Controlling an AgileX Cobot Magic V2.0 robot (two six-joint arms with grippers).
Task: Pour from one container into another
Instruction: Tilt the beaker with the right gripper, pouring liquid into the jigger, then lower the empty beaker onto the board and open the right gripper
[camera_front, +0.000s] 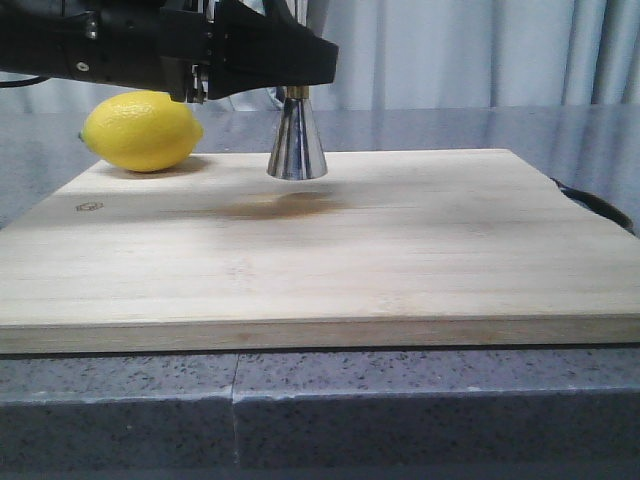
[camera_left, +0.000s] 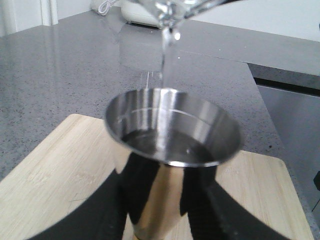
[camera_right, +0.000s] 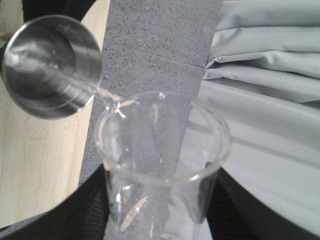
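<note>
The steel jigger (camera_left: 172, 131) is held upright between my left gripper's (camera_left: 170, 200) black fingers (camera_left: 142, 175), which are shut on its narrow body. In the front view its lower cone (camera_front: 297, 148) hangs slightly above the wooden cutting board (camera_front: 400, 250), under the black arm. My right gripper (camera_right: 160, 200) is shut on the clear glass beaker (camera_right: 162, 150), which is tilted with its spout (camera_right: 112, 102) over the jigger's cup (camera_right: 50, 65). A thin stream of clear liquid (camera_left: 164, 55) falls from the beaker's spout (camera_left: 172, 10) into the jigger, which holds some liquid.
A yellow lemon (camera_front: 140, 130) lies at the board's far left corner. The board rests on a grey speckled countertop (camera_front: 300, 400). A black object (camera_front: 595, 207) lies beside the board's right edge. A pale curtain (camera_front: 480, 50) hangs behind, and a white appliance (camera_left: 140, 12) stands far back.
</note>
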